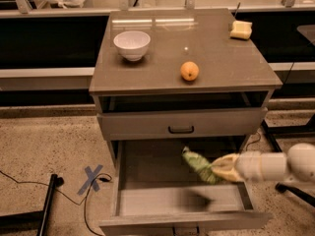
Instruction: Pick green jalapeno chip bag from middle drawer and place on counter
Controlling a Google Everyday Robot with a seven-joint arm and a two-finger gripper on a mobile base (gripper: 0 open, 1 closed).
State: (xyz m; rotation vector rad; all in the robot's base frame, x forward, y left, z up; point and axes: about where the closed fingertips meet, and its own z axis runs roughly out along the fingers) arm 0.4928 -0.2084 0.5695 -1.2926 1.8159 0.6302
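The green jalapeno chip bag [199,165] hangs tilted above the floor of the open middle drawer [147,200], lifted clear of it and casting a shadow below. My gripper [220,170] comes in from the right on a white arm and is shut on the bag's right end. The counter [221,58] tops the grey cabinet above the drawers. The bag is at the drawer's right half, below the level of the upper drawer front.
On the counter stand a white bowl [132,44], an orange fruit [189,71] and a yellow sponge [240,30]. The upper drawer front with a black loop handle [180,130] sits above the open drawer. A blue tape X [92,178] and cables lie on the floor at left.
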